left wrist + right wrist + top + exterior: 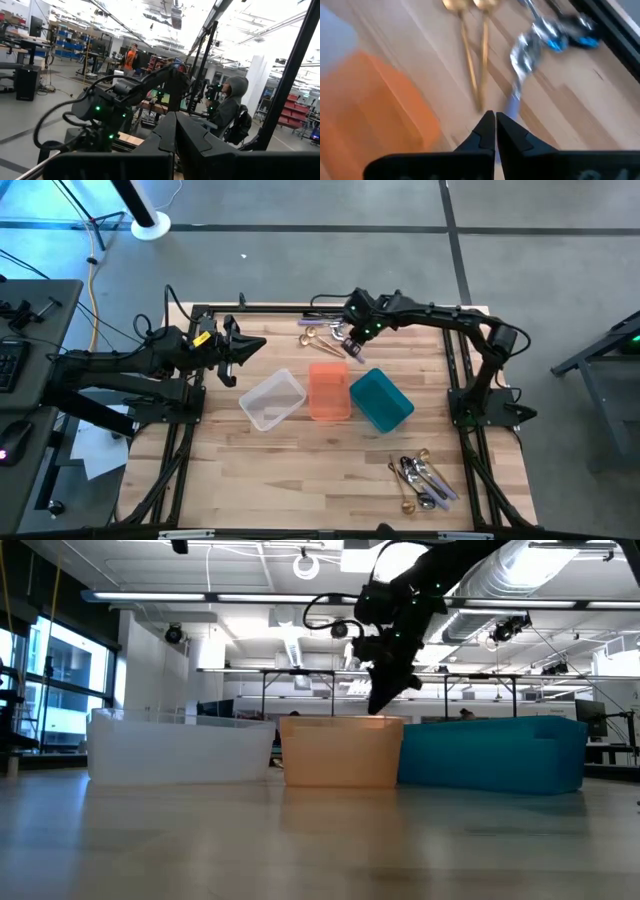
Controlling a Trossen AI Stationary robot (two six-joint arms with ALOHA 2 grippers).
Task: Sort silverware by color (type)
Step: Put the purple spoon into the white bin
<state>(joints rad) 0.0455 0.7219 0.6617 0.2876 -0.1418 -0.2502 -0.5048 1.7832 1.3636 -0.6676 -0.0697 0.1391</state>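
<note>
We see the left gripper (250,348) parked at the surface's (300,470) left edge, fingers together, empty. The right gripper (352,350) hangs closed behind the orange bin (328,392), beside the far silverware (318,335); more silverware lies near the front right. Light, stiff, slippery pieces: grasp mid-handle. A busy workshop lies behind.

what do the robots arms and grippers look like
Both arms are dark, jointed, with black cables looping along them. The left arm has a yellow tag near its wrist; the right arm shows small green lights. The right gripper has two black wedge-shaped fingers tapering to points.
</note>
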